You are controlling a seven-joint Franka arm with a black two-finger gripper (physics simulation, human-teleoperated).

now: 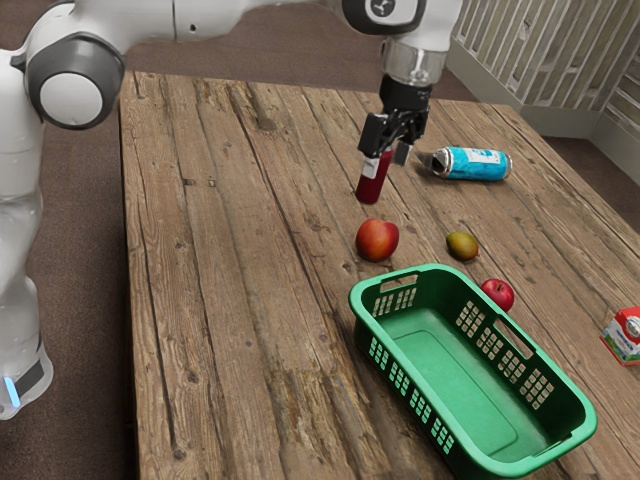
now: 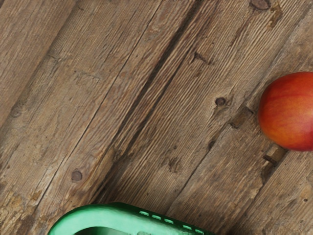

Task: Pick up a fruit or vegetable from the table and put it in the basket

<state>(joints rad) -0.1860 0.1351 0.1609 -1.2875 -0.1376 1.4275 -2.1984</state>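
Observation:
My gripper (image 1: 387,150) is above the table's far part in the exterior view, open, its two fingers apart. A round red-orange fruit (image 1: 377,240) rests on the wood below it, nearer the basket; the wrist view has this fruit (image 2: 288,111) too. To the exterior view's right of it lie a small green-brown fruit (image 1: 462,246) and a red apple (image 1: 498,293), the apple close beside the basket's side. The green basket (image 1: 575,405) stands at the front with nothing visible inside, and part of its rim (image 2: 112,210) appears in the wrist view.
A dark red bottle (image 1: 372,182) appears just under the gripper, partly overlapped by a finger. A blue can (image 1: 475,164) lies on its side to the exterior view's right of the gripper. A red and white carton (image 1: 625,337) sits near the exterior view's right edge.

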